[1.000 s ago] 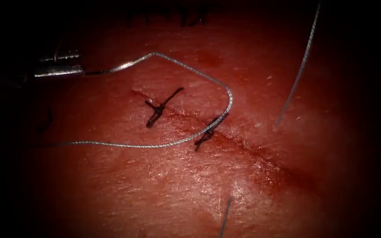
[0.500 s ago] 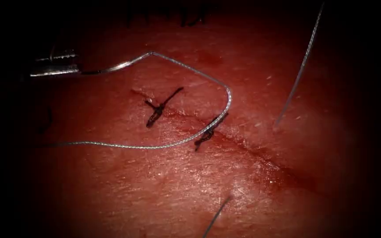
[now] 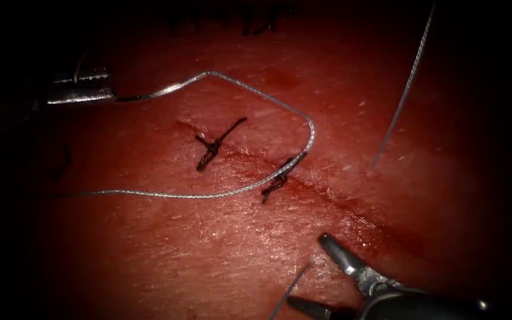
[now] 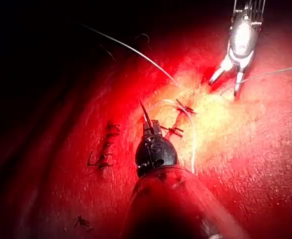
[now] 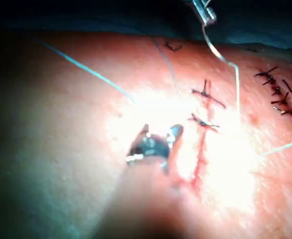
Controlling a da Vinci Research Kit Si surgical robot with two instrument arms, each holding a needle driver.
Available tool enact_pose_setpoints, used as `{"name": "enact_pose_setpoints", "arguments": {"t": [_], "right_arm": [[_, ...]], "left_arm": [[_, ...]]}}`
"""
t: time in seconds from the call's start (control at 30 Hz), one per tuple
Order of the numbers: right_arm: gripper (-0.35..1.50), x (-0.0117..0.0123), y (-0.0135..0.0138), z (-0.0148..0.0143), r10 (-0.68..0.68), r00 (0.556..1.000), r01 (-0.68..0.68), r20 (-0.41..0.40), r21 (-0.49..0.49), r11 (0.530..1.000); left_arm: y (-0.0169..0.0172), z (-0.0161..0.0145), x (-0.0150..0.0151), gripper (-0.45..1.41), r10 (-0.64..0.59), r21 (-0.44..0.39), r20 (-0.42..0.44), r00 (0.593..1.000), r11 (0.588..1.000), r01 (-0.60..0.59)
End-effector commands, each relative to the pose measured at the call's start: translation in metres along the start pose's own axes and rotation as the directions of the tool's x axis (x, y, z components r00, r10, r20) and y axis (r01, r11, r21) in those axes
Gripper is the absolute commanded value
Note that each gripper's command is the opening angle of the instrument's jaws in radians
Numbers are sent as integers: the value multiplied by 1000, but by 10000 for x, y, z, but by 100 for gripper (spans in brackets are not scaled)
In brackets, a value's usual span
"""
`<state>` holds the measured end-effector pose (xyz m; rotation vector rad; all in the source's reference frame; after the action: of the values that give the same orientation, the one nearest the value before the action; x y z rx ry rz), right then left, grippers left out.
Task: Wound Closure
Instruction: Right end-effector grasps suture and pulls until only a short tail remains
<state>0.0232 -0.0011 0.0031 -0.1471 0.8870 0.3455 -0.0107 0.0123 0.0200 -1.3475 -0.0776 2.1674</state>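
Currently, the needle [image 3: 167, 89] is gripped at its tip end by the closed left tool [image 3: 81, 95], toward 10 o'clock from the open, empty right tool [image 3: 321, 272], lying outside the tissue [image 3: 208, 249].

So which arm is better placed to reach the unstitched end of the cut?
Probably right: the right claw, open, hovers beside that stretch of cut; the left claw holds the needle far off.

left tool [image 3: 81, 86]: two slim silvery jaws, bright metal, ridged inner faces, seen at 10 o'clock in the endoscope view.
left wrist housing [image 4: 155, 152]: rounded, glossy black, small pale marking on it; wide smooth reddish-lit shaft behind.
right tool [image 3: 321, 272]: two tapered grey metal jaws with rounded tips, at 5 o'clock.
right wrist joint [image 3: 374, 283]: silvery hinge, then a dark shaft.
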Motion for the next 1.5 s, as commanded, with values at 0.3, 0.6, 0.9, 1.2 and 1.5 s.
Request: {"name": "enact_pose_setpoints", "arguments": {"t": [0.3,0.6,0.9,1.2,1.5], "right_arm": [[-35,14,-26,-16,-3,1000,3,-4,25,1000],[-35,79,-92,-65,-7,999,10,-40,76,997],[85,126,-99,-83,11,994,1,-107,109,994],[116,64,-28,-52,-31,994,41,-103,96,995],[118,2,10,-9,-51,995,56,-83,60,997]], "left_arm": [[0,7,-2,-45,1,-2,-1,1000,1000,-1],[0,7,-2,-45,1,-2,-1,1000,1000,-1],[0,8,-3,-45,1,-2,-2,1000,1000,-1],[0,8,-3,-45,1,-2,-2,1000,1000,-1],[0,8,-3,-45,1,-2,-2,1000,1000,-1]]}}
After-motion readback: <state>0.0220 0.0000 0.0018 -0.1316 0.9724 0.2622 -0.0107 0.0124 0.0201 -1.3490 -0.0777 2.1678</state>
